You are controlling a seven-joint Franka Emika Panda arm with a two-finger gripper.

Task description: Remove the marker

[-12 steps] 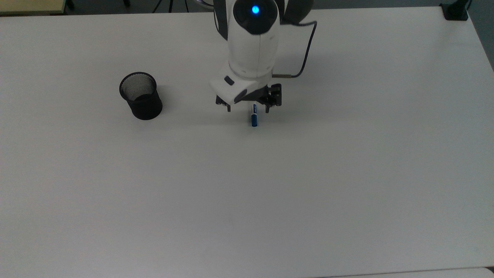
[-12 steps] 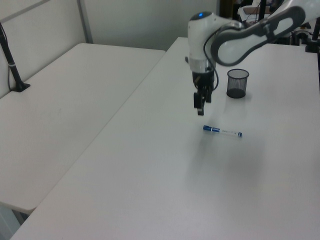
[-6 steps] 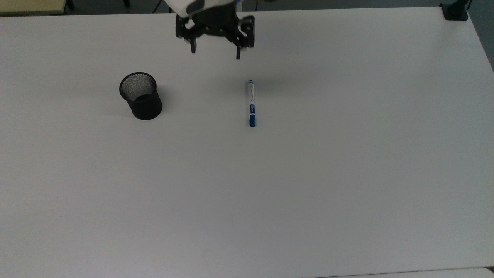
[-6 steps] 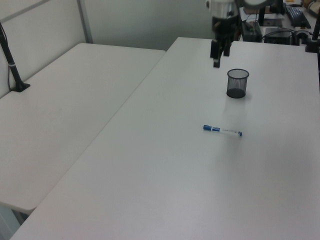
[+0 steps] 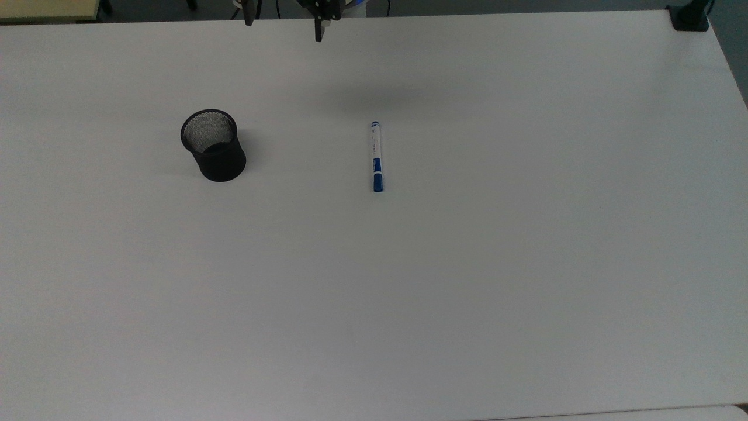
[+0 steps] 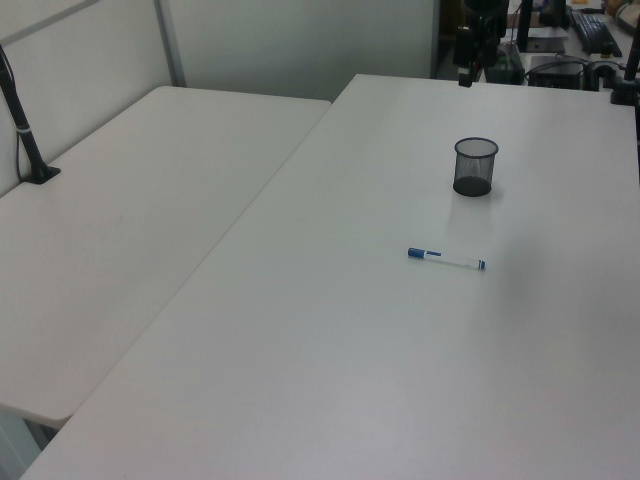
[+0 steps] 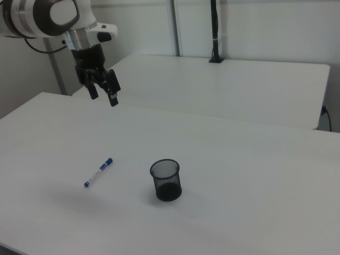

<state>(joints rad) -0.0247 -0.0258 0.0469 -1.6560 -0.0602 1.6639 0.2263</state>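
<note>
Since the marker (image 5: 376, 156) lies flat on the white table (image 5: 467, 263), all by itself and outside the black mesh cup (image 5: 213, 145), the job of taking it out looks done. The cup stands upright and seems to have nothing in it. In the top view, the marker is well off to the cup's right, with bare table between them. Its long side runs up and down in the top view, with the blue cap (image 5: 377, 181) at the low end and the little blue tip at the high end. In the right view, the marker (image 7: 99, 172) sits to the cup's (image 7: 167, 180) left and slants, cap end up and nearer the cup. In the left view, the marker (image 6: 446, 260) lies below the cup (image 6: 475, 166). The gripper (image 7: 103, 91) hangs high in the air, well away from the marker, over the far edge of the table. Its two fingers are spread apart and hold nothing. From the gripper, the marker lies down and toward the middle of the table, past the cup's level. If the arm had to grab the marker again, I think it should come down and pinch it across the thin white middle.
</note>
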